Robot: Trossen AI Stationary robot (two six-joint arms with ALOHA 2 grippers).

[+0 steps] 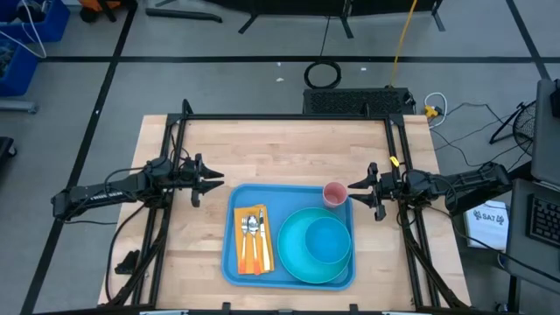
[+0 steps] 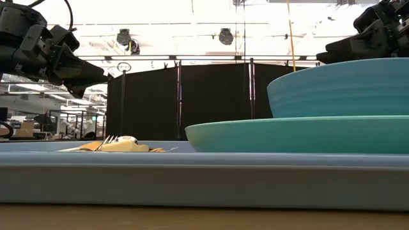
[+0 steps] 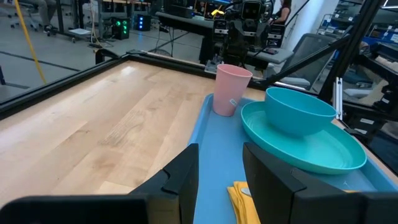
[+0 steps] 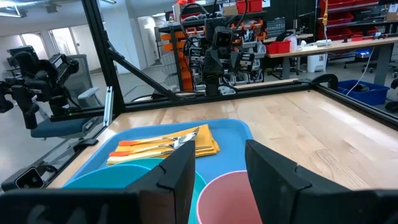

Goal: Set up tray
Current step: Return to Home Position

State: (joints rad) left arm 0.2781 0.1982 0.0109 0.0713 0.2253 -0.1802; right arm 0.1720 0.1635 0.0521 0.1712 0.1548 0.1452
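Logging one moment. Blue tray (image 1: 293,199) lies flat on the wooden counter (image 1: 280,149), between the two arms and toward the counter's front edge in the high view.

On the tray:
- Yellow napkin (image 1: 269,258) at the tray's left end, with three pieces of cutlery (image 1: 254,236) lying side by side on it, parallel to the tray's short edge.
- Round teal plate (image 1: 293,254) fills the tray's right half; a teal bowl (image 1: 326,239) sits on the plate.
- Pink cup (image 1: 334,193) stands upright in the tray's far right corner, just beside the plate.

Left tool (image 1: 210,180) hangs above the counter, outside the tray near its far left corner, pointing toward the tray. Its wrist view shows the fingers (image 3: 183,177) parted with a clear gap and nothing between them.

Right tool (image 1: 360,186) hangs outside the tray's far right corner, close to the cup but not touching it. Its fingers (image 4: 180,171) are likewise parted with nothing in them; the cup and the tray show through the gap.
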